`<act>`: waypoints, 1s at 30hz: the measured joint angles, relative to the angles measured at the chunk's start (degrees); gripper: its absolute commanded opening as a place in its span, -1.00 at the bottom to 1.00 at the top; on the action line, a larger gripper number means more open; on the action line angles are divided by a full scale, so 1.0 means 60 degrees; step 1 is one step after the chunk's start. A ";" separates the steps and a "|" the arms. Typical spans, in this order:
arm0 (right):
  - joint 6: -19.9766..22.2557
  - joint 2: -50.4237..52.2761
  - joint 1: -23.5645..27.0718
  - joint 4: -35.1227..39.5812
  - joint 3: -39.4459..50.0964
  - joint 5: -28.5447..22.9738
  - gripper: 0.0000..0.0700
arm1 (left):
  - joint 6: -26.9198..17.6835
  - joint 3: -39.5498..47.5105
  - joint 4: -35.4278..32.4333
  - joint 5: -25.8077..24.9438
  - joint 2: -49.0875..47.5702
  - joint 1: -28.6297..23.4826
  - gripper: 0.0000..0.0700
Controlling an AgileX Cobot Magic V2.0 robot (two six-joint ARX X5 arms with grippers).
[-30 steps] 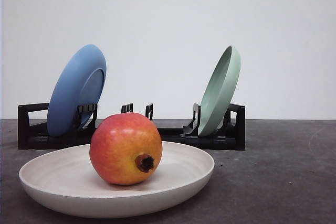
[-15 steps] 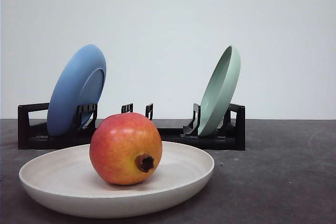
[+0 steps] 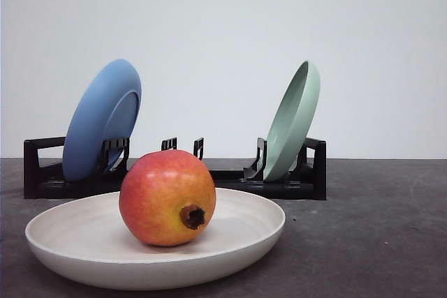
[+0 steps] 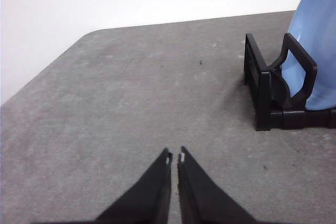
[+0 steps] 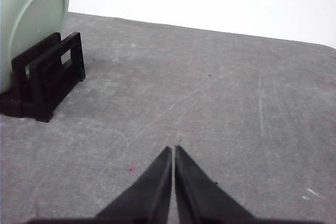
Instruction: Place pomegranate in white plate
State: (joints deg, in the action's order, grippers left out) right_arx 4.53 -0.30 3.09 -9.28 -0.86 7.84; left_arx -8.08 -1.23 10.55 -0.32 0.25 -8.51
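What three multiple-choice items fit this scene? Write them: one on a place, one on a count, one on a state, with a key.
1. Where is the pomegranate?
A. In the white plate
B. On the bare table
C. In the black rack

2. How many plates stand upright in the black rack?
A. One
B. Two
C. Three

3. How are the left end effector and the right end effector?
A. Both wide open
B. One gripping the fruit
C. Both shut and holding nothing

Key:
1. A, since in the front view the fruit rests inside the plate's rim.
2. B, since a blue plate and a pale green plate lean in the rack's slots.
3. C, since each wrist view shows the fingertips together over the bare grey table.
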 measured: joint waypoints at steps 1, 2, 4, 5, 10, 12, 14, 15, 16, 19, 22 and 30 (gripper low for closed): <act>0.0001 0.0000 0.0000 0.0000 0.0000 0.0000 -1.00 | 0.0000 0.0000 0.0000 0.0000 0.0000 0.0000 -1.00; -0.0002 0.0000 0.0000 0.0000 0.0000 0.0000 -1.00 | 0.0000 0.0000 0.0000 0.0000 0.0000 0.0000 -1.00; 0.0001 0.0000 0.0000 0.0000 0.0000 0.0000 -1.00 | 0.0000 0.0000 0.0000 0.0000 0.0000 0.0000 -1.00; 0.0001 0.0000 0.0000 0.0000 0.0000 0.0000 -1.00 | 0.0000 0.0000 0.0000 0.0000 0.0000 0.0000 -1.00; -0.0003 0.0000 0.0000 0.0000 0.0000 0.0000 -1.00 | 0.0000 0.0000 0.0000 0.0000 0.0000 0.0000 -1.00; -0.0003 0.0000 0.0000 0.0000 0.0000 0.0000 -1.00 | 0.0000 0.0000 0.0000 0.0000 0.0000 0.0000 -1.00; -0.0003 0.0000 0.0000 0.0000 0.0000 0.0000 -1.00 | 0.0000 0.0000 0.0000 0.0000 0.0000 0.0000 -1.00; -0.0003 0.0000 0.0000 0.0000 0.0000 0.0000 -1.00 | 0.0000 0.0000 0.0000 0.0000 0.0000 0.0000 -1.00; -0.0003 0.0000 0.0000 0.0000 0.0000 0.0000 -1.00 | 0.0000 0.0000 0.0000 0.0003 0.0000 0.0000 -1.00; -0.0003 0.0000 0.0000 0.0000 0.0000 0.0000 -1.00 | 0.0000 0.0000 0.0000 0.0000 0.0000 0.0000 -1.00; -0.0003 0.0000 0.0000 0.0000 0.0000 0.0000 -1.00 | 0.0000 0.0000 0.0000 0.0000 0.0000 0.0000 -1.00; -0.0003 0.0000 0.0000 0.0000 0.0000 0.0000 -1.00 | 0.0000 0.0000 0.0000 0.0000 0.0000 0.0000 -1.00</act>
State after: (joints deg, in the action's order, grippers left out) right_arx 4.51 -0.30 3.09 -9.28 -0.86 7.84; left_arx -8.08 -1.23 10.55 -0.32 0.25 -8.51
